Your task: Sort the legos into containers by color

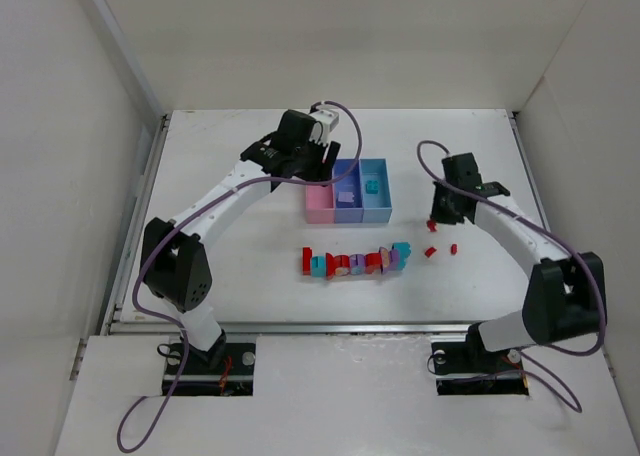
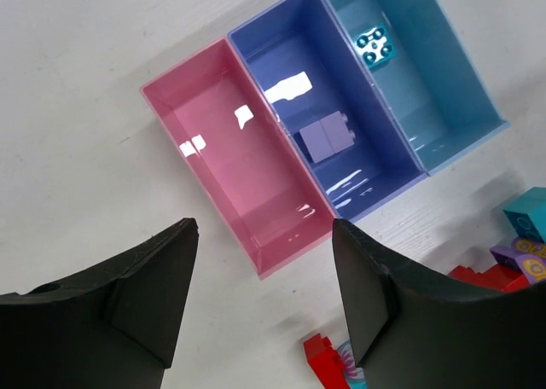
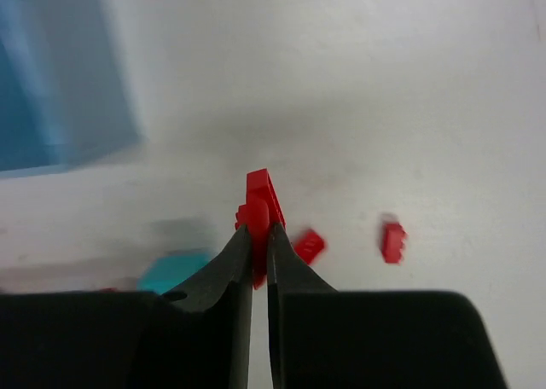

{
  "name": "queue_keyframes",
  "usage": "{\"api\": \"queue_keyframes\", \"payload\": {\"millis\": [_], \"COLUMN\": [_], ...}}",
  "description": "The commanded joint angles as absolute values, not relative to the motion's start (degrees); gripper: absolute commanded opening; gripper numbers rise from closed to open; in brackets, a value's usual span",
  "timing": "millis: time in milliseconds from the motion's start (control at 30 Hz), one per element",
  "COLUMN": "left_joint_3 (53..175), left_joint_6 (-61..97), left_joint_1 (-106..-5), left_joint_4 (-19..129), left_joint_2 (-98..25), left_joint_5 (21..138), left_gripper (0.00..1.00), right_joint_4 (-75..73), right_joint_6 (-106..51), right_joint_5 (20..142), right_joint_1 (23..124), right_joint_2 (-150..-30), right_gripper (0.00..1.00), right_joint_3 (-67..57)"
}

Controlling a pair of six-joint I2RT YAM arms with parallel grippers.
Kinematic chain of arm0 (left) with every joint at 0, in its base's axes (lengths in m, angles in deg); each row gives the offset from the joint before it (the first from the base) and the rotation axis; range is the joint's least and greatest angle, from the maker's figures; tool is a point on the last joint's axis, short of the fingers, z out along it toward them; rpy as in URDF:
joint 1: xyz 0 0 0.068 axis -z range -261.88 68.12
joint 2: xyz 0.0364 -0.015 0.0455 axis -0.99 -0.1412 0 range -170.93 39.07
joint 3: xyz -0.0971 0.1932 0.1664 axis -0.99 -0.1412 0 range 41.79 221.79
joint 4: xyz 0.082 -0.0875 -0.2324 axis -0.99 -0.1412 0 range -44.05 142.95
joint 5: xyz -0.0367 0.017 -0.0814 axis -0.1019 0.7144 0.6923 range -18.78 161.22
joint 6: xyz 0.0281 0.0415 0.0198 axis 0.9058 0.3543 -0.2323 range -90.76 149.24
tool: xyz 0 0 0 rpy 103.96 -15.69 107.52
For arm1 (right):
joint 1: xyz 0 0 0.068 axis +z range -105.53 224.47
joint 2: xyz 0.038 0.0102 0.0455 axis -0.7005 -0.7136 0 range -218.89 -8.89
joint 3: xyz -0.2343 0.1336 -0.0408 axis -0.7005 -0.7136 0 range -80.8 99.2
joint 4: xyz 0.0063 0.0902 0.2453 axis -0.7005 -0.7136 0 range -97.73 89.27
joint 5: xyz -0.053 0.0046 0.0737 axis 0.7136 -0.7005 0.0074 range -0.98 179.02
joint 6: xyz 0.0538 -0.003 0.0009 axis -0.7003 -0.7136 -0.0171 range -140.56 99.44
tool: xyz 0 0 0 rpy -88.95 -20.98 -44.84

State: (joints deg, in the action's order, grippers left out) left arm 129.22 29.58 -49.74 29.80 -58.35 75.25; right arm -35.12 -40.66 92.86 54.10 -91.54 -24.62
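Three joined bins stand mid-table: pink [image 1: 319, 204], purple-blue [image 1: 347, 212] and light blue [image 1: 376, 208]. In the left wrist view the pink bin [image 2: 230, 159] is empty, the purple-blue bin [image 2: 290, 65] holds a purple brick [image 2: 326, 138], and the light blue bin [image 2: 426, 82] holds a teal brick [image 2: 375, 46]. My left gripper [image 2: 264, 231] is open and empty, above the far end of the pink bin. My right gripper [image 3: 260, 235] is shut on a red brick [image 3: 260, 203], right of the bins.
A row of red, purple and teal bricks [image 1: 352, 263] lies in front of the bins. Two loose red bricks [image 3: 309, 245] [image 3: 392, 240] lie under the right gripper. A red brick [image 2: 324, 359] lies by the left gripper's right finger.
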Motion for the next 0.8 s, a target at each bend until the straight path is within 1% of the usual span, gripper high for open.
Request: {"api": "queue_keyframes", "payload": {"millis": [0,33,100,133,200,233,333,367,433,467,500,567,667,700,767], "left_joint_3": [127.7,127.1,126.3,125.6,125.5,124.9,123.1,122.6,121.2,119.1,116.9,114.9,112.5,110.9,109.6], "left_joint_6": [30.6,29.9,29.9,29.9,31.7,32.8,37.4,38.3,39.3,39.3,40.0,38.8,33.7,32.2,30.1], "left_joint_1": [-51.6,-51.6,-52.2,-52.7,-52.7,-52.7,-53.4,-54.1,-56.6,-57.2,-58.0,-58.0,-59.3,-59.8,-59.8], "left_joint_4": [29.6,29.1,29.0,29.0,29.0,29.0,29.0,29.0,29.0,29.7,30.4,31.3,32.6,32.6,32.6], "left_joint_2": [-55.4,-55.4,-54.3,-54.3,-52.6,-52.1,-50.6,-49.6,-47.7,-46.9,-45.3,-44.7,-43.5,-42.8,-42.2], "left_joint_5": [74.2,74.2,75.0,75.6,78.8,79.7,81.8,83.0,86.3,87.0,86.4,83.2,77.0,75.6,72.7], "left_gripper": [0.60,0.60,0.59,0.58,0.58,0.58,0.57,0.57,0.51,0.51,0.50,0.50,0.50,0.50,0.50], "right_joint_4": [-26.9,-22.3,-18.0,-15.1,-12.7,-11.1,-6.6,-6.6,-6.1,-6.1,-6.1,-6.1,-6.1,-6.1,-6.1], "right_joint_6": [-33.5,-32.4,-31.8,-31.8,-32.5,-33.0,-33.0,-32.5,-32.5,-33.0,-35.0,-36.3,-39.8,-41.4,-45.8], "right_joint_5": [96.8,96.8,94.2,89.0,83.4,76.5,63.6,53.4,43.7,37.7,37.6,39.6,55.2,66.7,74.7], "right_joint_1": [64.9,66.6,68.3,68.3,68.3,68.3,67.8,67.8,67.8,67.8,67.8,68.5,73.1,76.1,78.3], "right_joint_2": [-83.1,-81.9,-80.4,-80.4,-81.4,-82.1,-87.8,-89.9,-96.6,-98.8,-102.4,-104.8,-107.0,-107.0,-109.2], "right_gripper": [0.00,0.00,0.00,0.00,0.00,0.00,0.00,0.00,0.00,0.00,0.00,0.00,0.00,0.00,0.00], "right_joint_3": [-16.6,-16.0,-16.0,-16.0,-15.2,-15.2,-11.5,-9.8,-4.2,-2.3,0.6,2.4,5.7,5.7,6.9]}}
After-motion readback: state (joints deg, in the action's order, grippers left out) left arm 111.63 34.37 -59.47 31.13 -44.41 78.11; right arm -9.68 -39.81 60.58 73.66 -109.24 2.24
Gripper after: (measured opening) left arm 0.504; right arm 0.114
